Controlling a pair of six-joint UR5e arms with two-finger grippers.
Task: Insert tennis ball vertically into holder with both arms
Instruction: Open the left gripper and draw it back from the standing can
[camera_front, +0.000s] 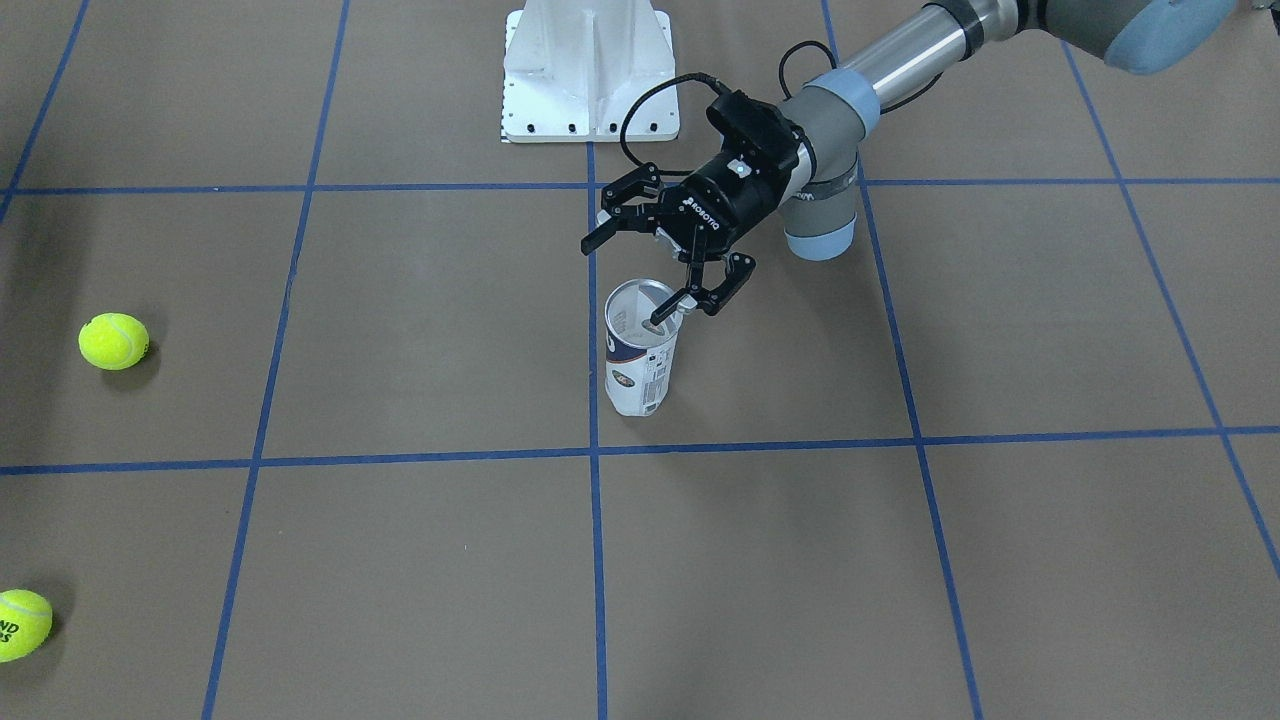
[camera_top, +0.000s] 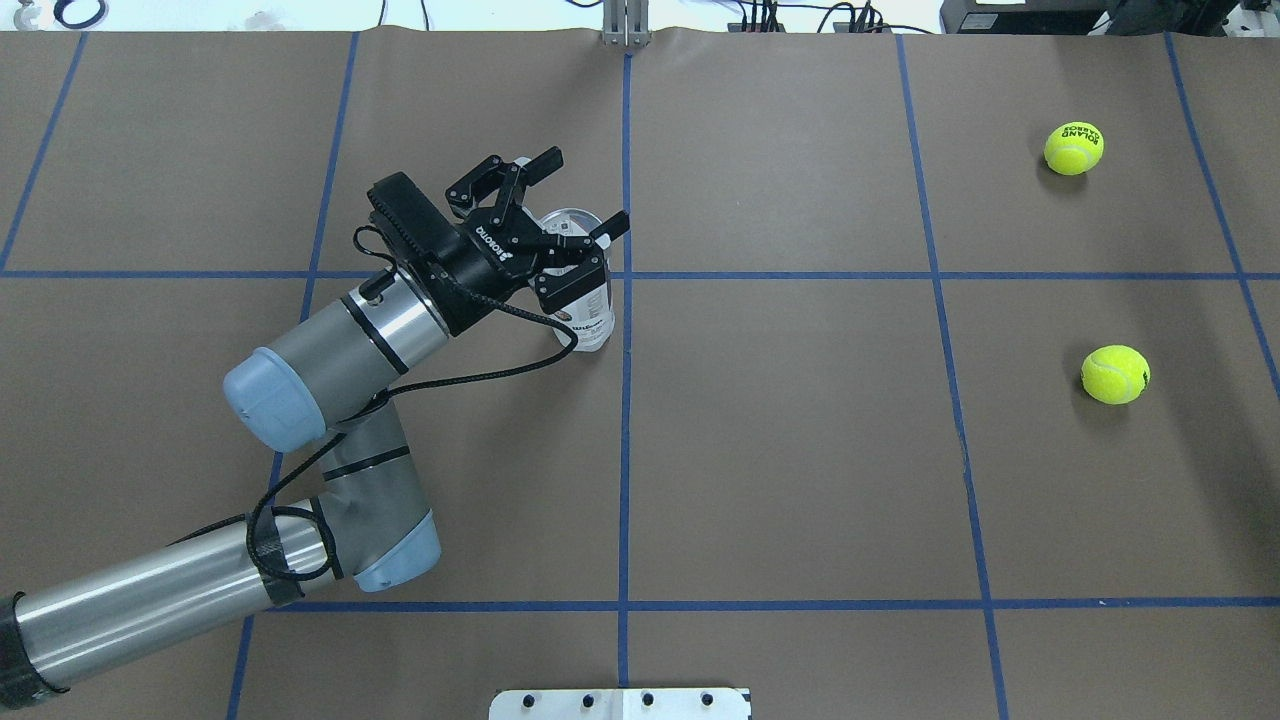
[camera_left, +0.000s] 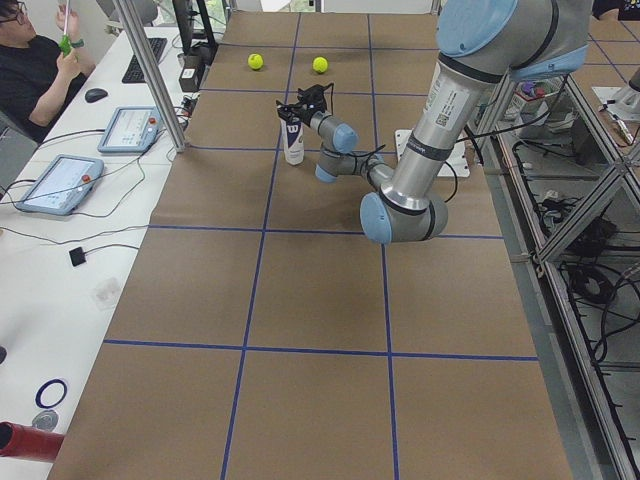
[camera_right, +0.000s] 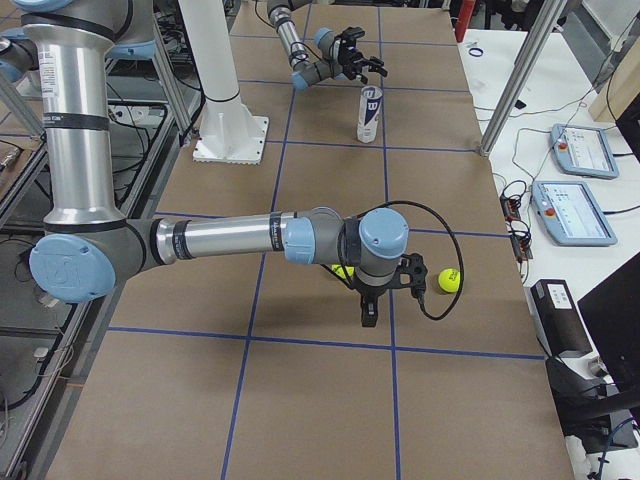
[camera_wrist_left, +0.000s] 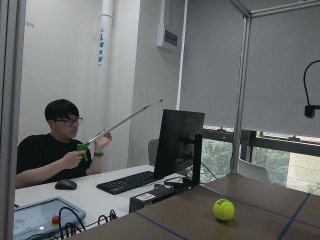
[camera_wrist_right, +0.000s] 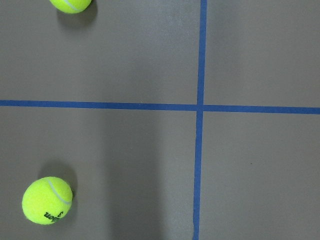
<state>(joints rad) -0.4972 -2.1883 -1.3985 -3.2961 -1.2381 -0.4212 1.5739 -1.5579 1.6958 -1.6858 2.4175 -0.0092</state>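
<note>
Near the table (camera_top: 800, 450) centre, just beside a crossing of blue tape (camera_top: 625, 450), the holder (camera_front: 640, 372) stands upright, mouth up and uncapped. Judgement: a vertical drop needs that posture. No ball shows inside it.

My left gripper (camera_front: 627, 280) hangs over the mouth with jaws spread wide, gripping nothing. The right side view shows it clear above the rim, not touching. Judgement: it is placed to come down and steady the holder, since a light can would tip under a push from above.

One ball (camera_top: 1115, 374) and a second ball (camera_top: 1074, 148) lie well apart from the holder, on my right half of the table, so the fetch falls to my right arm. My right gripper (camera_right: 367, 312) shows only in the side view, seemingly near the balls; it is spread. Its wrist camera looks straight down on both balls, which suits an approach from above.

Writing:
- "ROBOTIQ" in white on the left gripper's body.
- A white "W" on the holder's navy label; the finer print is unreadable.
- Dark print on the second ball, apparently "ROLAND GARROS".
- A "3" on one ball in the right wrist view, beside a mark I cannot make out.
</note>
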